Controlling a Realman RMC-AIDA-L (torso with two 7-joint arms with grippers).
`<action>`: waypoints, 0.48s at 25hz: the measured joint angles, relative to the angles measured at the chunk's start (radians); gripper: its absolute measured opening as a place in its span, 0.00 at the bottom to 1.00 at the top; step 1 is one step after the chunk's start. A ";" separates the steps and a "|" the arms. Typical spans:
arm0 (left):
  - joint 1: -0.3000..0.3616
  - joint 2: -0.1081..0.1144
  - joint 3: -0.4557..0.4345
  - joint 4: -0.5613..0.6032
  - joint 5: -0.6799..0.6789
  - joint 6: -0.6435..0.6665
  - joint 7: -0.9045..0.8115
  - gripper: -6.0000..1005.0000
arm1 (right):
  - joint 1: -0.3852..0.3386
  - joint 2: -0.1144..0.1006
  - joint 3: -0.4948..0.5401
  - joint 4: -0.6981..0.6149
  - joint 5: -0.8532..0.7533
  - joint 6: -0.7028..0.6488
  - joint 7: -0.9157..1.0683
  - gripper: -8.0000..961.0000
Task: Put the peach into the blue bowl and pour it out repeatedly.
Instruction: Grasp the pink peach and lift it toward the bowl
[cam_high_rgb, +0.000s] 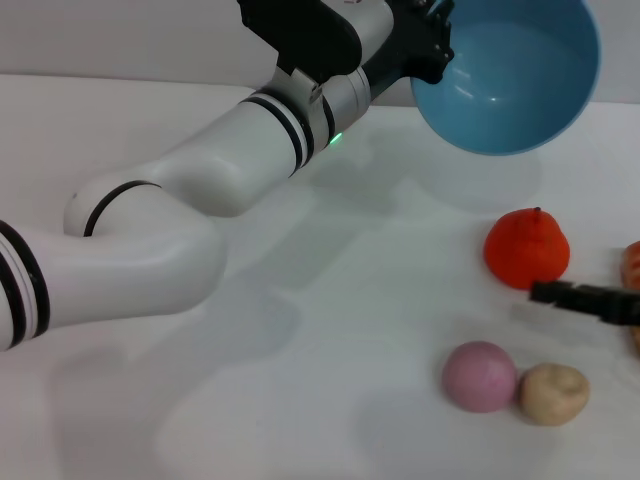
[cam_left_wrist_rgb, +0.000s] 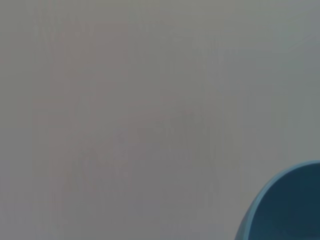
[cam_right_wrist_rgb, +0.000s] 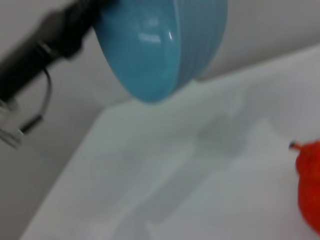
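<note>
The left gripper (cam_high_rgb: 432, 45) was clamped on the rim of the deep light-blue plastic bowl (cam_high_rgb: 510, 75), held tipped and empty above the white table's (cam_high_rgb: 330, 300) far edge; the small matte pink peach (cam_high_rgb: 480, 376) sat near the front edge, touching a beige lumpy potato (cam_high_rgb: 553, 393); the right gripper (cam_high_rgb: 560, 293), beside an orange-red fruit, looked nearer; can't tell its fingers.

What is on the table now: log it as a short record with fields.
bowl: blue bowl lifted off the table, tipped on its side, empty
left pincer: gripping the bowl's rim
peach: on the table, touching the potato
orange-red fruit: on the table, behind the peach
right pincer: low beside the orange-red fruit, holding nothing
</note>
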 joint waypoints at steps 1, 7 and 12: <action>0.000 0.000 0.002 0.000 0.000 0.000 0.001 0.01 | 0.019 0.000 -0.015 0.024 -0.023 0.027 0.010 0.62; 0.002 0.000 0.005 -0.007 0.000 0.000 0.005 0.01 | 0.095 0.003 -0.118 0.114 -0.145 0.153 0.064 0.62; 0.005 0.000 0.007 -0.008 0.001 0.000 0.005 0.01 | 0.117 0.006 -0.170 0.162 -0.152 0.174 0.064 0.62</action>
